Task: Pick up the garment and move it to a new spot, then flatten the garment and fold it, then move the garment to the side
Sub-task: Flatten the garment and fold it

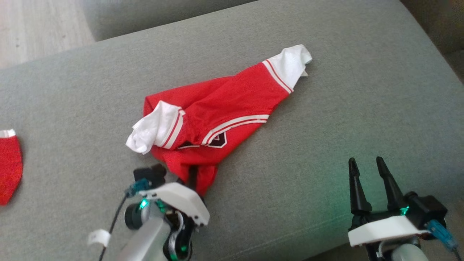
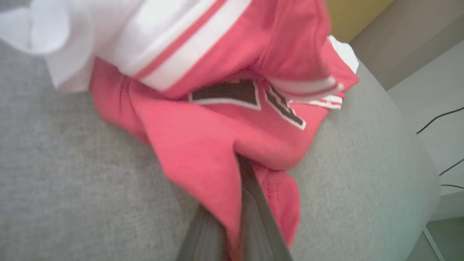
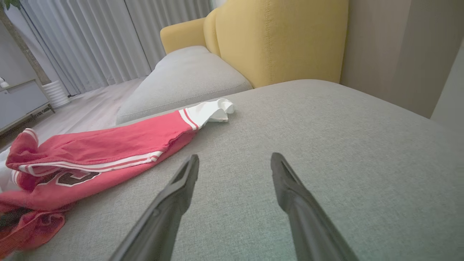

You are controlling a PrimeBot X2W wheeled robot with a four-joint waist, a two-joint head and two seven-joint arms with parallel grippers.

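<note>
Gripping the garment (image 1: 224, 105) is the step in hand, i.e. the pick-up before the move to a new spot.

Head view: red jersey w/ white sleeves lies crumpled at frame centre on the grey sofa seat (image 1: 326, 145), one sleeve reaching to upper right. At lower centre-left the left gripper (image 1: 192, 177) has its fingers buried in the near hem. At lower right the right gripper (image 1: 366, 161) has fingers spread, nothing between them, well apart from the cloth. A second red piece (image 1: 9, 163) sits at the left edge.

Left wrist view: fingers (image 2: 253, 206) are pressed together, pinching a fold of red fabric at bottom centre; the rest of the garment bunches across the upper half.

Right wrist view: spread fingers over bare cushion, garment at left of frame, yellow backrest (image 3: 282, 36) at top.

Next move, imo: lift w/ the left arm enough to clear the seat, then carry to open cushion, probably toward the right of the head view. A one-fold pinch may slip, so go slow.
</note>
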